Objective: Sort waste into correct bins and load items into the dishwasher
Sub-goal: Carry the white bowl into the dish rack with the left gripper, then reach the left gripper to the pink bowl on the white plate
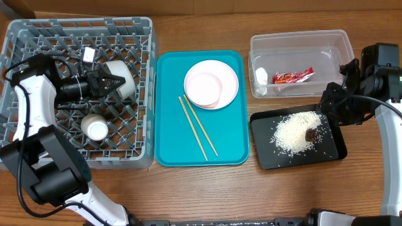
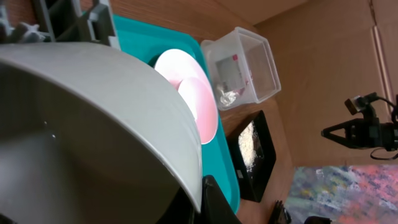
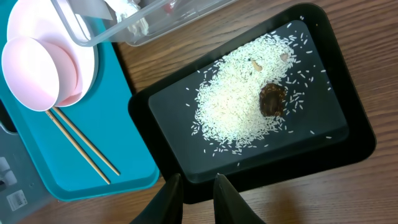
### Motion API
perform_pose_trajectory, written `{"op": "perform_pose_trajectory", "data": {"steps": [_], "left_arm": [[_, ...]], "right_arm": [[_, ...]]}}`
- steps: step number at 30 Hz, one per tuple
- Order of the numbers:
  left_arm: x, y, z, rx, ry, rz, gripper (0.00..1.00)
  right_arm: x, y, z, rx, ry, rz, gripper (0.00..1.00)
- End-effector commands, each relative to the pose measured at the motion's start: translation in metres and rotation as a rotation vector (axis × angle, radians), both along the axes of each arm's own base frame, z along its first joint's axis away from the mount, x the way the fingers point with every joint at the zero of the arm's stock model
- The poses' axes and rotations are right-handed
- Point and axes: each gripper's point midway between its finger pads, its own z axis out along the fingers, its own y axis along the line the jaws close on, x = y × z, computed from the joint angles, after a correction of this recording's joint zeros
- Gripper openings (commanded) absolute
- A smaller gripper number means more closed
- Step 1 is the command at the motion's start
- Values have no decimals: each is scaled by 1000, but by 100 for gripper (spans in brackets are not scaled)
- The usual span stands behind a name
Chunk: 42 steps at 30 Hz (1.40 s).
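Note:
My left gripper (image 1: 108, 81) (image 2: 203, 194) is shut on the rim of the grey-white bowl (image 1: 122, 75) (image 2: 93, 124), which it holds on its side inside the grey dish rack (image 1: 38, 30). A small white cup (image 1: 96, 127) stands in the rack. The white plate (image 1: 217, 78), with the pink dish (image 1: 202, 88) on it, and two chopsticks (image 1: 198, 125) lie on the teal tray (image 1: 169, 144). The clear tub (image 1: 300, 39) holds the red wrapper (image 1: 292, 76) and a white scrap (image 1: 261, 76). The black tray (image 1: 267, 157) holds rice (image 1: 294, 133) and a brown lump (image 1: 310, 134). My right gripper (image 1: 328, 103) (image 3: 196, 180) is empty, its fingers nearly together.
In the right wrist view the black tray (image 3: 348, 134), the rice (image 3: 239, 102), the lump (image 3: 272, 99), the pink dish (image 3: 31, 71) and the chopsticks (image 3: 81, 146) show. Bare wooden table (image 1: 370, 188) lies right of and in front of the trays.

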Motion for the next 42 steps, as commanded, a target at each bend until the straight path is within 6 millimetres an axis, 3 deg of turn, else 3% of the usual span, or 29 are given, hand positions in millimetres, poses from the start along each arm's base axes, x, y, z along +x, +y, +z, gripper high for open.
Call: {"op": "perform_pose_trajectory", "data": {"steps": [1,2,4,7,15,19,26,32,37,39,42], "left_arm": [[-4,20,-25,86,85,32,5],[-5,24,-27,93,103,45,9],[-8,30,-28,86,133,70,41],[-11,38,-28,79,146,91,65],[-22,59,-29,63,191,150,84],[-25,68,-23,44,188,180,100],[-25,75,15,64,128,202,100],[-25,67,52,167,59,199,100],[-24,30,70,253,10,123,100],[-22,8,72,300,3,77,100],[-16,-26,68,387,9,17,100]], "right_arm": [[1,-1,6,-9,-22,2,19],[1,-1,6,-9,-22,2,19],[1,-1,6,-9,-23,2,19],[1,-1,6,-9,-23,2,19],[1,-1,6,-9,-23,3,19],[1,-1,6,-9,-22,3,19],[1,-1,6,-9,-22,3,19],[1,-1,5,-9,-21,3,19],[-1,-1,5,-8,-16,3,20],[-1,-1,5,-7,-14,2,37],[-2,-1,5,-7,-11,2,46]]}}
